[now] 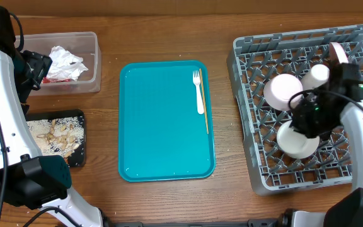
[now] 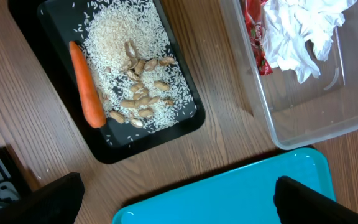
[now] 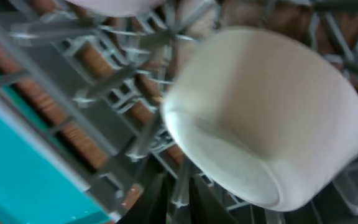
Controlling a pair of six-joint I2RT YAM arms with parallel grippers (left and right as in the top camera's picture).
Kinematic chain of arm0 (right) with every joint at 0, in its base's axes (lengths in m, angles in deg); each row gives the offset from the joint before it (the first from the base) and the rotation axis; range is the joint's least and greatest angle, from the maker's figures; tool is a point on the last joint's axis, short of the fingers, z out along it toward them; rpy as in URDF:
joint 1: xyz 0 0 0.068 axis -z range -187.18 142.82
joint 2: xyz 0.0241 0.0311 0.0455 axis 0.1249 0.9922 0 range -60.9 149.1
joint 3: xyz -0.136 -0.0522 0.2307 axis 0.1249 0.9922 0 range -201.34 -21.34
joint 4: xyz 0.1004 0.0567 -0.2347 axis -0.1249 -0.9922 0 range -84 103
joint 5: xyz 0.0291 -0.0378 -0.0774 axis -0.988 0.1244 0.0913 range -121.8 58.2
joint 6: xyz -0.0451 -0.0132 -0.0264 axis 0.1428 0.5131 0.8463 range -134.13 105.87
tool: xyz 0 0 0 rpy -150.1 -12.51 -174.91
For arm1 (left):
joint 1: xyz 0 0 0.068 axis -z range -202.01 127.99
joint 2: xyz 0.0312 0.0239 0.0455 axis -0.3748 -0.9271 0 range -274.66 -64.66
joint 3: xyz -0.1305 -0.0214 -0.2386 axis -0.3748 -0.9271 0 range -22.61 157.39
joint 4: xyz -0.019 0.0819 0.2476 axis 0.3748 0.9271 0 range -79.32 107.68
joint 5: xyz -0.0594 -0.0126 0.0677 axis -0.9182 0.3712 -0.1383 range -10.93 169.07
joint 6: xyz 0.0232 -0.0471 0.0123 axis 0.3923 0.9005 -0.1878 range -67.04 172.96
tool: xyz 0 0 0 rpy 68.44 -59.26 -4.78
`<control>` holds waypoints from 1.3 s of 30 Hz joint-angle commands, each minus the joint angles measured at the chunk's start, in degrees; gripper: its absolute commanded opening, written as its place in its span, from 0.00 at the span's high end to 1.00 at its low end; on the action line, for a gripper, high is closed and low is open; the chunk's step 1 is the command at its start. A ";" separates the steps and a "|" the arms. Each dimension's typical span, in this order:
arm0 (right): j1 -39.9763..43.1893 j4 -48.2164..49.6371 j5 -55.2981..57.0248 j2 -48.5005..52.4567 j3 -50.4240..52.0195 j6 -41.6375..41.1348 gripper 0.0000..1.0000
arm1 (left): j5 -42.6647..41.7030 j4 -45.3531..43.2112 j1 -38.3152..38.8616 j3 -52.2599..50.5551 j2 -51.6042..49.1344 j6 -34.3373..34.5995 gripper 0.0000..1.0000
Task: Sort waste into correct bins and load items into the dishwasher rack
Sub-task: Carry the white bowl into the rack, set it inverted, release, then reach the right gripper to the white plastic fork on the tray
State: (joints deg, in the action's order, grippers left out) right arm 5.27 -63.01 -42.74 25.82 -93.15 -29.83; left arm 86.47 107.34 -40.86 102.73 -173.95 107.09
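Observation:
In the overhead view the grey dishwasher rack (image 1: 358, 38) holds two white bowls (image 1: 283, 90) (image 1: 297, 140), a white cup (image 1: 318, 75) and a white plate (image 1: 339, 52) on edge. My right gripper (image 1: 309, 116) is between the bowls. In the right wrist view its fingers (image 3: 178, 199) are nearly together around a rack peg, beside a bowl (image 3: 272, 124). The white fork (image 1: 198, 91) and wooden stick (image 1: 205, 107) lie on the teal tray (image 1: 162, 126). My left gripper (image 1: 35, 68) (image 2: 179, 205) is open and empty. The clear tub (image 2: 303, 124) holds napkins (image 2: 297, 31) and a red wrapper (image 2: 257, 31). The black tray (image 2: 185, 118) holds a carrot (image 2: 87, 87), rice and scraps (image 2: 138, 93).
The clear tub (image 1: 87, 82) stands at the back left and the black tray (image 1: 77, 157) in front of it, both left of the teal tray. Bare wooden table lies between the teal tray and the rack.

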 commanded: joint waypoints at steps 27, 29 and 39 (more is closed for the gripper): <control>5.27 2.21 1.55 -1.73 -2.14 -7.13 0.85 | 0.90 0.11 0.13 0.02 0.28 1.20 0.00; 3.69 2.95 -5.68 -2.27 -2.82 -4.50 0.82 | 0.90 0.11 0.13 0.02 0.28 1.18 0.00; -19.89 16.90 -14.64 -1.86 -2.89 -2.16 0.02 | 0.90 0.11 0.13 0.02 0.28 1.20 0.00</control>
State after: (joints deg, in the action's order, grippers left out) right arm -7.30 -49.46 -54.85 24.35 -94.64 -32.41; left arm 86.47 107.32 -40.86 102.73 -173.95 107.11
